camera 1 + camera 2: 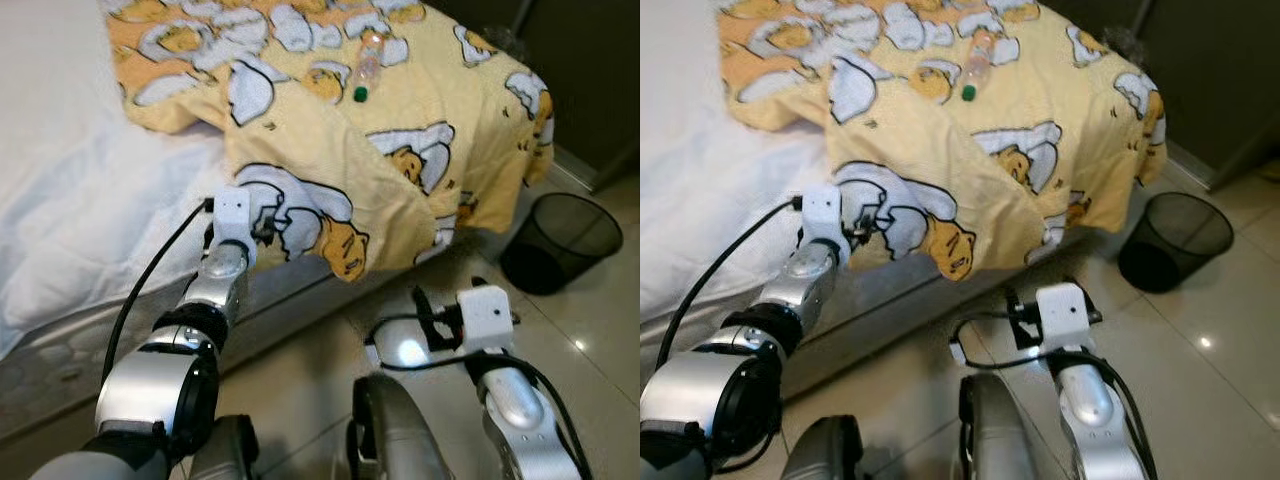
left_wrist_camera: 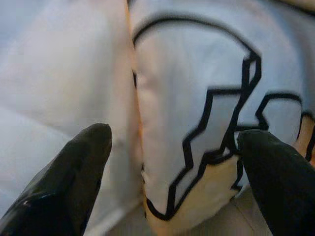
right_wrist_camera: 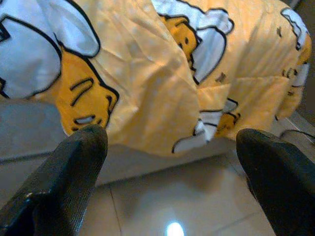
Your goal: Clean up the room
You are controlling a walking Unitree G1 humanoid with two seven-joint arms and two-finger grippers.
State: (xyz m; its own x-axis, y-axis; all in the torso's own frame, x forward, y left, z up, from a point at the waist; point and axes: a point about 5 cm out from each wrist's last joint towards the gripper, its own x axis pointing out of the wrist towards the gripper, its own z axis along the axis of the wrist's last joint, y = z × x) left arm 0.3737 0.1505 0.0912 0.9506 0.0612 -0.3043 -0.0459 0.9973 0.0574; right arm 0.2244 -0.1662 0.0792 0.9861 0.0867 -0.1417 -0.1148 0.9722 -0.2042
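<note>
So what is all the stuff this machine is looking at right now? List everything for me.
blanket: one, yellow with white and orange cartoon prints, spread over the bed and hanging off its corner.
bed sheet: one, white, covering the bed to the robot's left of the blanket.
plastic bottle: one, clear with a green cap, lying on the blanket.
waste bin: one, black mesh, standing on the floor past the bed's corner, on the robot's right.
floor: pale glossy tiles.
left gripper: one, black fingers, open at the blanket's hanging edge.
right gripper: one, black fingers, open, low over the floor, pointing at the blanket's overhang.
</note>
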